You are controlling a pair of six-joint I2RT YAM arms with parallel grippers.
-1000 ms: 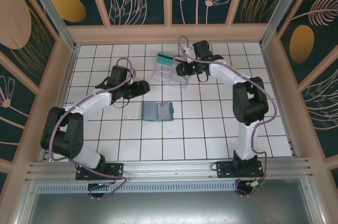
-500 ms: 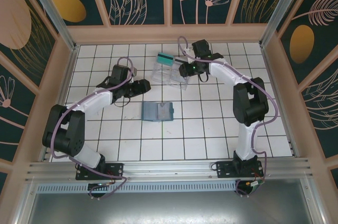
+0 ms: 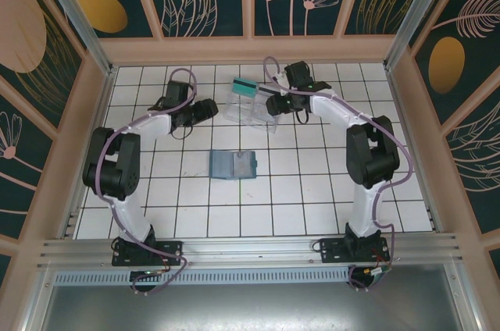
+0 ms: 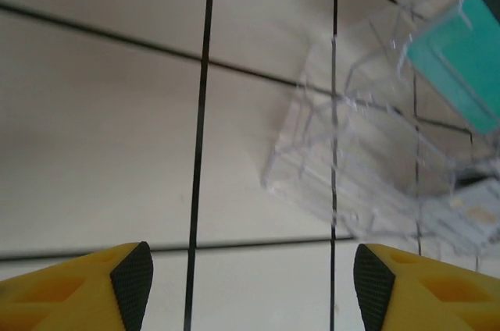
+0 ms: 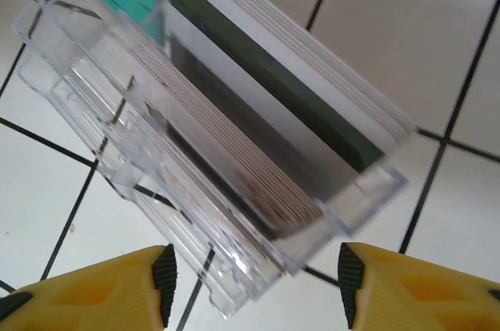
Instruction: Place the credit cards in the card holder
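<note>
1. Left gripper (image 4: 250, 288) is held with its yellow fingers wide apart and nothing between them. It is poised over the white tiled counter (image 3: 312, 190), near the left side of the clear plastic tray (image 3: 251, 110).
2. Right gripper (image 5: 254, 292) is brought up to the opposite side of the tray with its jaws also apart. One end of the tray lies between the fingertips, and a gap is seen on each side, so nothing is clamped.
3. A stack of whitish cards (image 5: 312, 104), each marked with a dark stripe along one edge, is seen leaning in a slot of the tray in the right wrist view.
4. A teal-green card (image 3: 244, 87) is lodged at the far end of the tray and is tilted up over its rim.
5. The card holder (image 3: 233, 165) is laid open on the counter with its blue-grey inside turned up. It is placed well apart from the tray, on the side nearer the arm bases, and is touched by neither gripper.
</note>
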